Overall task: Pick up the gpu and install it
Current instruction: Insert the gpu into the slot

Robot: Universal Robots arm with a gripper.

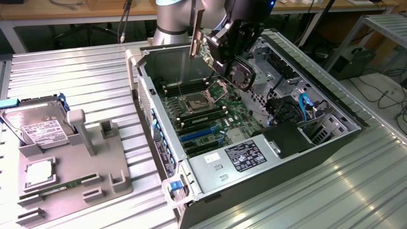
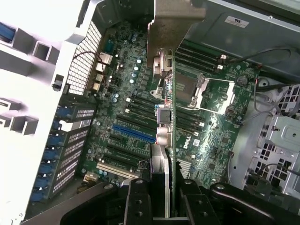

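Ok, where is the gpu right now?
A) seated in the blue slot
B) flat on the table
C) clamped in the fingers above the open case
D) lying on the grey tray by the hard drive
C: the fingers grip the gpu, which hangs above the motherboard of the open case.

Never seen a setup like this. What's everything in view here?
computer case: one, grey, open, on the table
motherboard: one, green, inside the case
power supply: one, silver, inside the case
holder: one, grey, on the table, exterior view's left
hard drive: one, silver, in the holder
memory stick: one, green, in the holder
processor chip: one, silver, on the holder
table: one, ribbed metal, under everything
gpu: one, dark, above the motherboard, in the gripper
gripper: one, black, shut on the gpu
arm: one, grey, at the case's far side
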